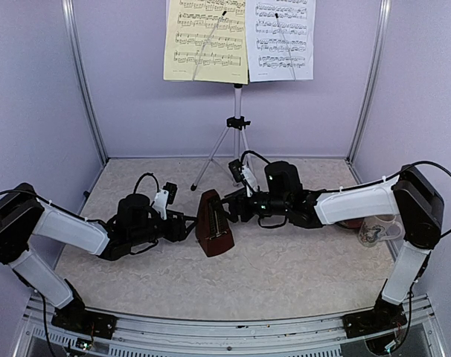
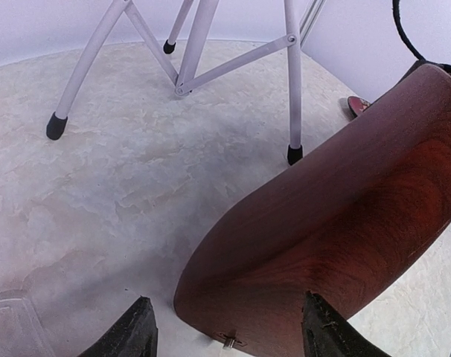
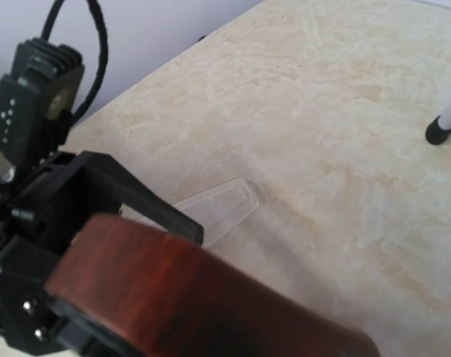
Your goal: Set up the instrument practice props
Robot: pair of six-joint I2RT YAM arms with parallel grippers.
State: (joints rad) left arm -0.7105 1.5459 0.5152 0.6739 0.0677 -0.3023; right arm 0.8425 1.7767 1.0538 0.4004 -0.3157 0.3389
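Left gripper (image 2: pixel 229 335) held the tilted metronome (image 2: pixel 344 223) near the music stand (image 1: pixel 238 111); the right gripper (image 1: pixel 237 208) was partly open.

Two arms (image 1: pixel 359 202) with white shells, black joints and looping black cables (image 1: pixel 144 178).

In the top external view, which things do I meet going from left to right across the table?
First the left end effector, then the metronome, the right end effector, the mug.
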